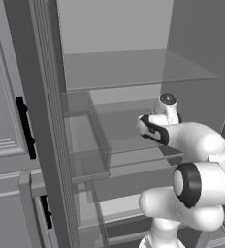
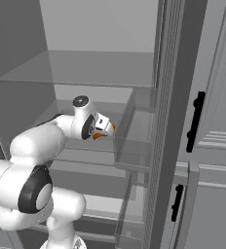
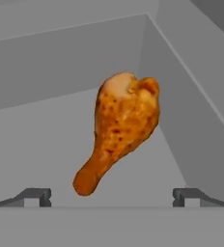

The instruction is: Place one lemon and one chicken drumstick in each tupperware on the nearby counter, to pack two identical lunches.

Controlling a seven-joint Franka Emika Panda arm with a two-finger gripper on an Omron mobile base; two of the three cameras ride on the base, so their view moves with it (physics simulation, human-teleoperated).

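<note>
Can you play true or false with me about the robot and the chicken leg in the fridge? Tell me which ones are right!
1. The gripper is wide open. True.
2. The chicken drumstick is already squeezed between the fingers. False: it lies on the grey shelf ahead of the fingertips, untouched.
3. The drumstick's thin bony end points toward the gripper in the hand view. True.
4. A lemon sits right beside the drumstick. False: in the hand view there is just grey shelf next to it.
5. The arm reaches into an open fridge with glass shelves. True.
6. The drumstick is blue. False: it is golden orange-brown.
</note>
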